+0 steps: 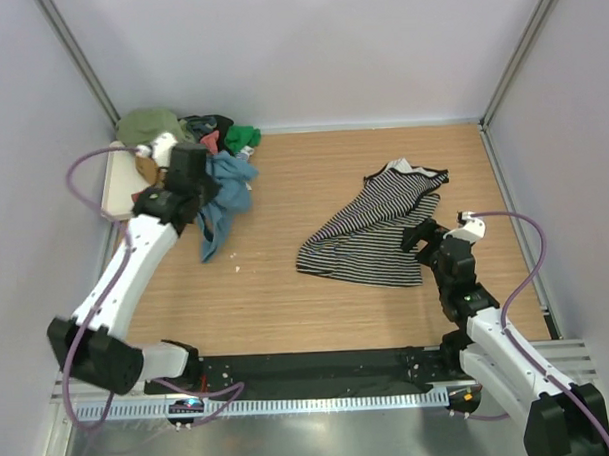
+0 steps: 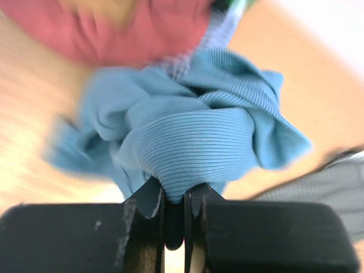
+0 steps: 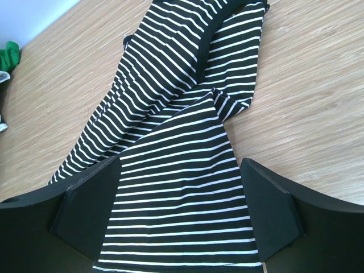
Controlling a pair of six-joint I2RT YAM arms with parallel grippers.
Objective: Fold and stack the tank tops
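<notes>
A black-and-white striped tank top (image 1: pixel 375 231) lies crumpled on the wooden table right of centre; it fills the right wrist view (image 3: pixel 182 170). My right gripper (image 1: pixel 423 236) (image 3: pixel 179 219) is open over its right edge, jaws wide on either side of the striped cloth. My left gripper (image 1: pixel 195 188) (image 2: pixel 174 196) is shut on a teal-blue tank top (image 1: pixel 226 196) (image 2: pixel 193 142), which hangs bunched from the jaws at the back left. A pile of other tank tops (image 1: pixel 181 132), olive, coral and green, lies in the back left corner.
A white board (image 1: pixel 116 185) lies by the left wall under the pile. Grey walls close in the table on three sides. A black rail (image 1: pixel 309 368) runs along the near edge between the arm bases.
</notes>
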